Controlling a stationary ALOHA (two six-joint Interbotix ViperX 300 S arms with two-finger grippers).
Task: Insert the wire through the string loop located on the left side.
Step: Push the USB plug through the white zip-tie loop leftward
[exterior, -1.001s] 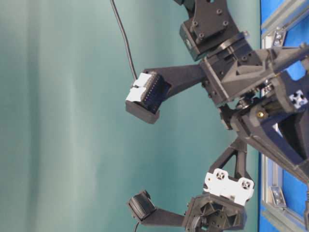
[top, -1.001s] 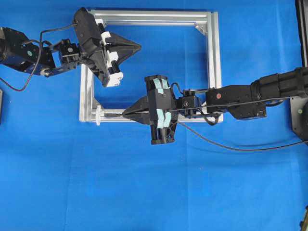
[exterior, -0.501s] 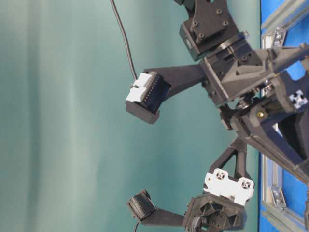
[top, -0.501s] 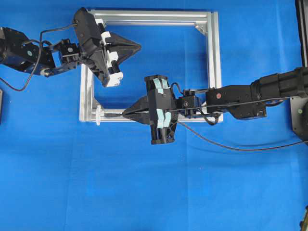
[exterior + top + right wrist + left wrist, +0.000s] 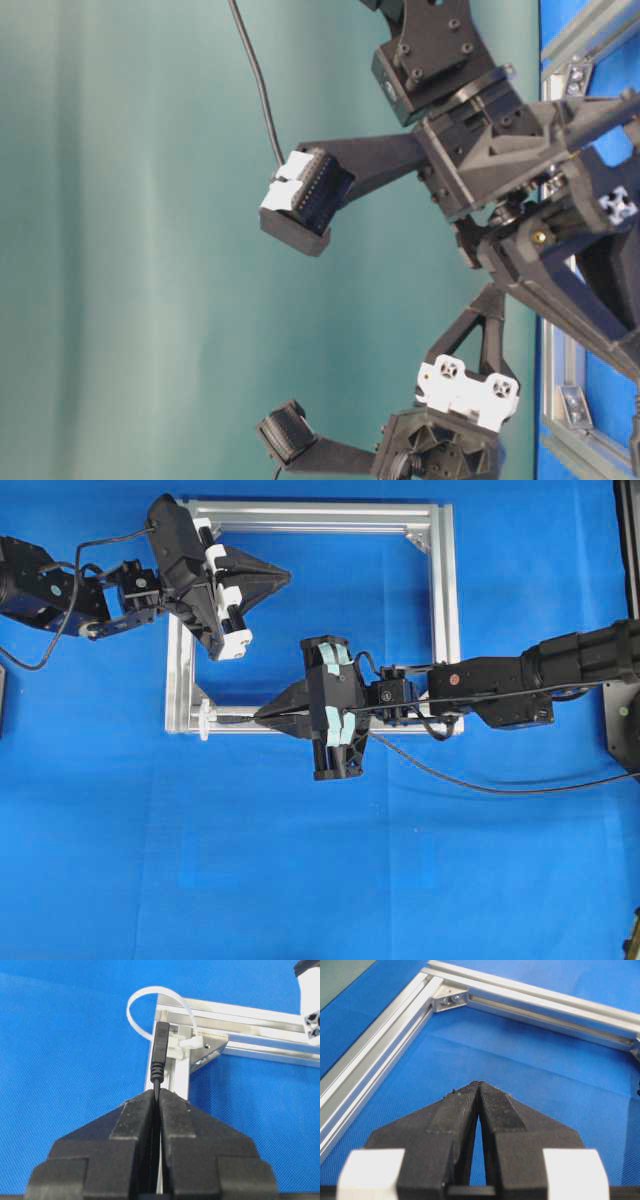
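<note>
The wire point(image 5: 480, 785) trails across the blue mat from the right. My right gripper point(image 5: 258, 718) is shut on it just behind its slim black plug point(image 5: 160, 1047). The plug sticks out ahead of the fingertips and points at the white string loop point(image 5: 149, 989), stopping a little short of it. That loop point(image 5: 204, 720) stands at the lower left corner of the silver frame point(image 5: 445, 600). In the wrist view the right gripper point(image 5: 158, 1092) pinches the thin cable. My left gripper point(image 5: 288, 577) hovers over the frame's upper left part, and in its own view the left gripper point(image 5: 479, 1083) is shut and empty.
The aluminium frame bars point(image 5: 370, 1055) and a corner bracket point(image 5: 449, 1000) lie ahead of the left gripper. Another bracket point(image 5: 210, 1050) sits just right of the loop. The left arm's white block point(image 5: 310, 995) shows at the top right. Blue mat surrounds the frame.
The left gripper has shifted slightly up and to the left in the overhead view. The right gripper and the wire have not moved.
</note>
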